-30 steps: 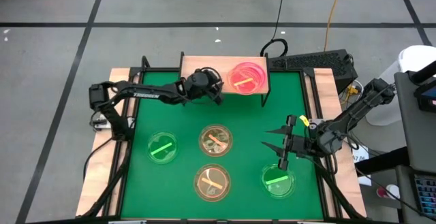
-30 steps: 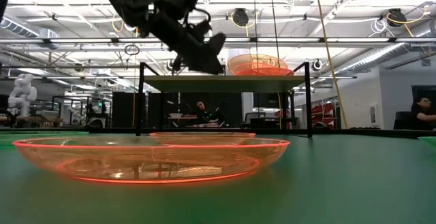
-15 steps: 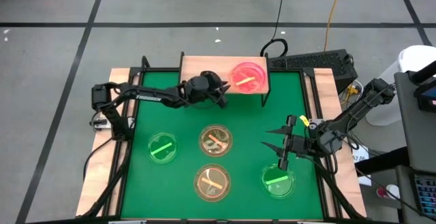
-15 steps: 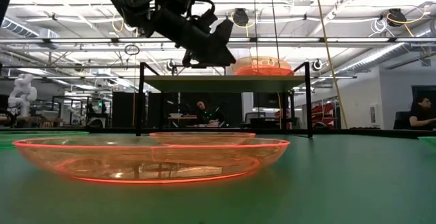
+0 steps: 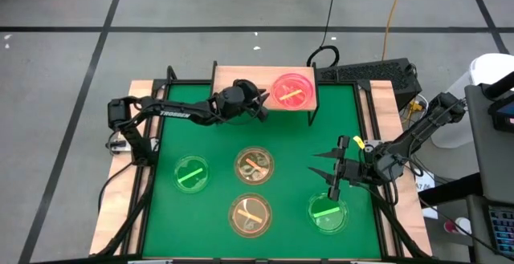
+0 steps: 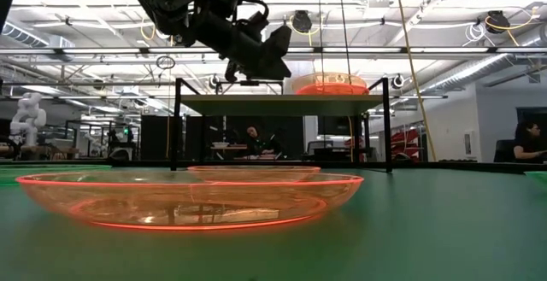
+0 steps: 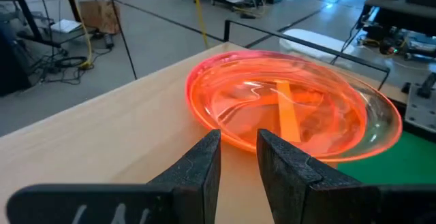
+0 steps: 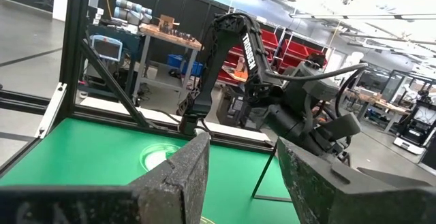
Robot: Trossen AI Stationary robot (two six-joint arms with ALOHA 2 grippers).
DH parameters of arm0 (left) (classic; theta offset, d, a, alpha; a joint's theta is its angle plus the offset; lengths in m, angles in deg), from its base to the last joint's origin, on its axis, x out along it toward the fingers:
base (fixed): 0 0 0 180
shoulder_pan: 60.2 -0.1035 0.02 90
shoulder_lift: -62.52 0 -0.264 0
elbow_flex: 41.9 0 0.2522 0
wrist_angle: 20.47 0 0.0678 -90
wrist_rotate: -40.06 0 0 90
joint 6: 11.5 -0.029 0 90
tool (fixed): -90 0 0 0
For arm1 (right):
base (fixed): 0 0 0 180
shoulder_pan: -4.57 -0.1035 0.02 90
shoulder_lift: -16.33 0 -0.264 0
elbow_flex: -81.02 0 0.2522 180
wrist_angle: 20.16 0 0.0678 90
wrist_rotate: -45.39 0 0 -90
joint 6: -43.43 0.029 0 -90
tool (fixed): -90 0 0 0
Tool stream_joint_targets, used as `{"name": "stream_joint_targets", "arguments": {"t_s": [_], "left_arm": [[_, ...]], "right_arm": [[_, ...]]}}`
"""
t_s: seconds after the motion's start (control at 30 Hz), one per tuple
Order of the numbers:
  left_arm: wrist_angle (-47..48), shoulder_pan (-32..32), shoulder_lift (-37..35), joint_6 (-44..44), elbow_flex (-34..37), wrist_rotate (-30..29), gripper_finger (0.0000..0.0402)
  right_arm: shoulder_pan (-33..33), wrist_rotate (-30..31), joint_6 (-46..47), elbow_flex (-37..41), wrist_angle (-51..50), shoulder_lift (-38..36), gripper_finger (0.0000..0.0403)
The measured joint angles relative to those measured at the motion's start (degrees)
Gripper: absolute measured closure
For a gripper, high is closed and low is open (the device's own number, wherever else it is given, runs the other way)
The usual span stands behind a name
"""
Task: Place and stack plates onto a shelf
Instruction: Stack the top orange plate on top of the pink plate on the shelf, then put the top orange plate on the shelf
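The shelf (image 5: 233, 83) stands at the twelve o'clock edge of the green mat (image 5: 217, 152), a light-wood board on thin black legs. On its right half sits a stack of pink plates (image 5: 292, 90) with an orange stripe across the top one; in the low view the stack (image 6: 330, 84) glows orange-pink above the board (image 6: 282, 99). The left gripper (image 5: 259, 107) reaches over the shelf's left half, its tips aimed toward three o'clock, just beside the pink stack — in the left wrist view the two dark fingers (image 7: 197, 166) stand a narrow gap apart with nothing between them, released, their tips close to the near rim of the pink plates (image 7: 293, 108) but not around it. Four more plates lie on the mat: a green plate (image 5: 191, 173) at about eight o'clock, an amber plate (image 5: 254, 165) near the centre, a second amber plate (image 5: 250, 214) at six o'clock, and another green plate (image 5: 328, 213) at about five o'clock. The right gripper (image 5: 328, 171) hovers at about four o'clock, high up and off to the back of that second green plate — its fingers (image 8: 178, 166) spread apart and empty. In the low view the nearest amber plate (image 6: 188, 197) fills the foreground.
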Motion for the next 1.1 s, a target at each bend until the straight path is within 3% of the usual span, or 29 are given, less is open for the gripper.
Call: {"name": "stream_joint_targets", "arguments": {"t_s": [0.43, 0.83, 1.1], "left_arm": [[2.25, 0.92, 0.0, 1.54, 0.02, 0.61, 0.03], [-5.82, 0.96, 4.93, 2.06, 0.02, 0.57, 0.03], [-0.32, 1.51, 1.69, 1.4, 0.13, 0.79, 0.03]], "right_arm": [[0.2, -0.02, 0.02, 0.0, 0.02, 0.0, 0.0248], [0.2, -0.1, -0.15, 0.03, 0.43, -0.01, 0.0248], [0.21, -0.09, -0.27, 0.04, -0.48, 0.0, 0.0248]]}}
